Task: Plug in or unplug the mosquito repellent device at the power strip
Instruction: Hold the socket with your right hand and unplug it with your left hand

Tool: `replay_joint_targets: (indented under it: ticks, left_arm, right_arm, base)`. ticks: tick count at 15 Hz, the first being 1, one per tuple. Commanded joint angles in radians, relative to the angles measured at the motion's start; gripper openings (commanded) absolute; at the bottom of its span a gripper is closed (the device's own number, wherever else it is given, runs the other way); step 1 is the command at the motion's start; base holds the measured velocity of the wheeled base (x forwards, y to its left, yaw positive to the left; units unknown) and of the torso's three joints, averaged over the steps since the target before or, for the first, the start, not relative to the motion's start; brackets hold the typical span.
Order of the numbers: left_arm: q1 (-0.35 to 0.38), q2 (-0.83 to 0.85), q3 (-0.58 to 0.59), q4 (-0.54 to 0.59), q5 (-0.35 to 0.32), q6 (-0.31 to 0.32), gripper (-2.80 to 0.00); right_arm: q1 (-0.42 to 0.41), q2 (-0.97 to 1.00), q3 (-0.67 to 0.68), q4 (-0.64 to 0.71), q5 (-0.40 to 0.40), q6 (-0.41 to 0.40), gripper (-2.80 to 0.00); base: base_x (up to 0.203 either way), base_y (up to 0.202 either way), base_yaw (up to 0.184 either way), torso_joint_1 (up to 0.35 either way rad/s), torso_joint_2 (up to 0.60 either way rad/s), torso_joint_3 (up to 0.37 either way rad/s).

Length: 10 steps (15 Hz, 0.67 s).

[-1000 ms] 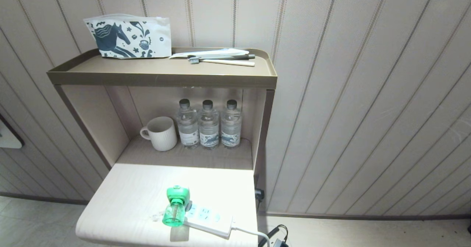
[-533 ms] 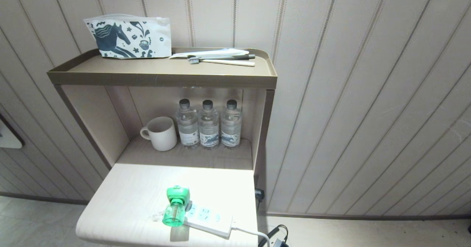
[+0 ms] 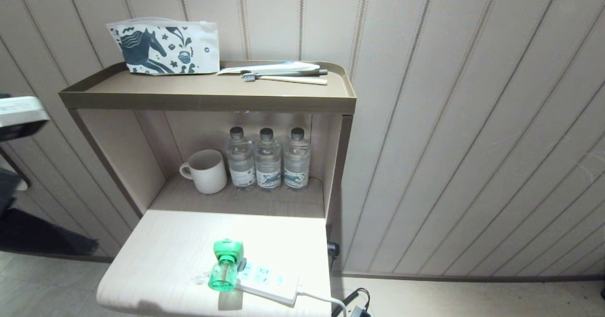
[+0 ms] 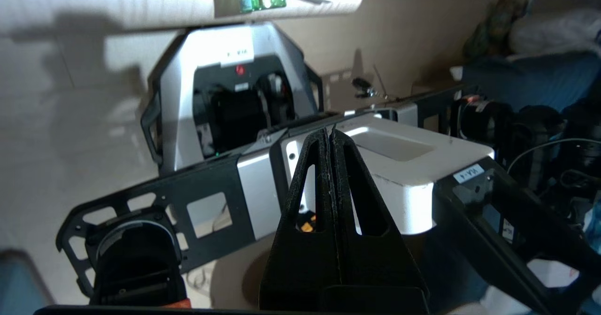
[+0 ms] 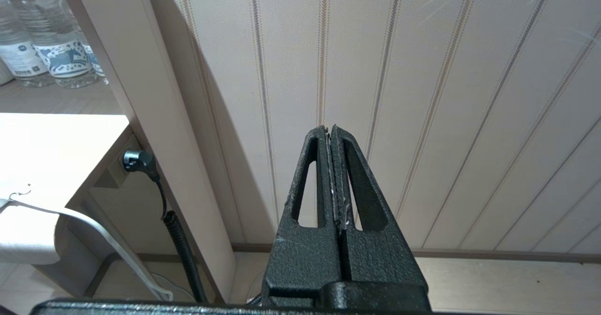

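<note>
Left wrist view: the left end effector (image 4: 331, 134) is seen with its fingers pressed together on nothing, pointed at the robot's own base, well apart from the counter (image 3: 160, 260). The right end effector (image 5: 330, 132) is likewise closed and empty, parked beside the wall. The mosquito repellent device (image 3: 225, 265) is seen seated at the end of the power strip (image 3: 267, 281), apparently plugged in, so unplugging is judged not yet begun.

On the pale wooden tabletop (image 3: 156, 255), the lower-left stretch lies bare. The green-and-white mosquito repellent device (image 3: 225, 265) and long white power strip (image 3: 267, 281) crowd its lower-right edge. Behind, a ribbed white mug (image 3: 206, 171) and three clear water bottles (image 3: 267, 160) fill the brown shelf's niche (image 3: 246, 201).
</note>
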State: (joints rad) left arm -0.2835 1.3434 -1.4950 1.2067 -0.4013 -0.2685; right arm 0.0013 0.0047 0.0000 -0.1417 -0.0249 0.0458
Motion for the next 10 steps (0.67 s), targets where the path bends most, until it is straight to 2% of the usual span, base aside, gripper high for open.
replay_joint_targets:
  ticks: [1,3,6,7,10]
  left_arm:
    - [-0.071,0.168,-0.005,-0.001,0.011,-0.027,-2.8]
    - [-0.104,0.248,0.002,-0.068,0.046,-0.071,-2.8]
    - [-0.157,0.359,0.007,-0.14,0.203,-0.131,-2.8]
    - [-0.165,0.389,0.005,-0.175,0.231,-0.16,-2.8]
    - [-0.171,0.422,0.026,-0.215,0.239,-0.175,-2.8]
  right_arm:
    - [0.0,0.0,0.0,-0.001,0.0,0.0,-2.8]
    - [0.0,0.0,0.0,-0.001,0.0,0.0,-2.8]
    - [0.0,0.0,0.0,-0.001,0.0,0.0,-2.8]
    - [0.0,0.0,0.0,-0.001,0.0,0.0,-2.8]
    - [0.0,0.0,0.0,-0.001,0.0,0.0,-2.8]
  base:
    - [0.0,0.0,0.0,0.0,0.0,0.0]
    - [0.0,0.0,0.0,0.0,0.0,0.0]
    - [0.0,0.0,0.0,0.0,0.0,0.0]
    - [0.0,0.0,0.0,0.0,0.0,0.0]
    - [0.0,0.0,0.0,0.0,0.0,0.0]
